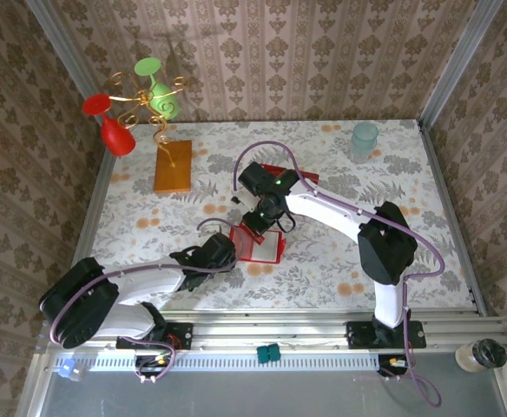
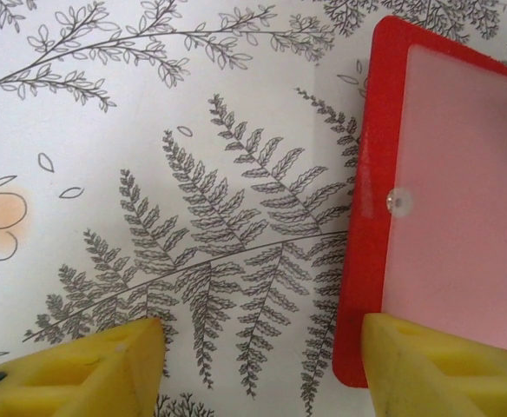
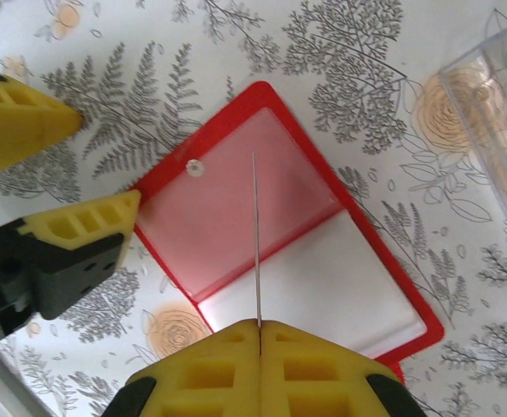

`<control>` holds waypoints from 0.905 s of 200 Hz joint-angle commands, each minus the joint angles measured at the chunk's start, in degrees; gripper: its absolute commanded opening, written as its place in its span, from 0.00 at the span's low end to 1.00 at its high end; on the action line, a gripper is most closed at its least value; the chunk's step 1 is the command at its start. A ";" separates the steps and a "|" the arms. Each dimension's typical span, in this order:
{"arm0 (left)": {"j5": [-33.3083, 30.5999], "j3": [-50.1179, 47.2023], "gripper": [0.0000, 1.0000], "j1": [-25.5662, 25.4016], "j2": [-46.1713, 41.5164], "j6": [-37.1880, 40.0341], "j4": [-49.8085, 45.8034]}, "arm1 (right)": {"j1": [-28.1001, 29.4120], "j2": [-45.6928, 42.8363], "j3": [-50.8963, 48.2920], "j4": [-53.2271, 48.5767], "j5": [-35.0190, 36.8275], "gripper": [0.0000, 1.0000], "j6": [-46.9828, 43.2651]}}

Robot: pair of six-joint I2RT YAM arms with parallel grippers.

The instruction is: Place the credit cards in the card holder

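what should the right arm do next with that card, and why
Probably ease the right gripper down and tip the card toward the clear pocket. It is shut on the card, held edge-on above the open card holder, not yet inside. The left gripper stands open with one finger at the holder's edge, seemingly steadying it.

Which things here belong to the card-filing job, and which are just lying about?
Job: open bright-red folding card holder with clear pockets; thin card edge-on in the shut right gripper; flat red cards behind the right arm; open left gripper at its edge.
Lying about: orange-brown rectangular slab; gold wire stand with red and green goblets; pale-green translucent cup; dark-lidded jar.
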 commanded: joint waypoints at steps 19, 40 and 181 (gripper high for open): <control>-1.54 -0.89 0.62 -0.38 -1.98 -1.38 -1.33 | -0.25 1.50 0.54 0.25 -4.39 0.00 2.46; -1.44 -0.67 0.62 -0.44 -2.72 -1.17 -1.70 | -0.30 3.22 1.38 -0.31 -4.56 0.00 2.37; -2.26 7.63 0.66 4.79 1.20 -0.84 -13.49 | -0.98 7.90 2.40 0.07 -5.85 0.00 1.91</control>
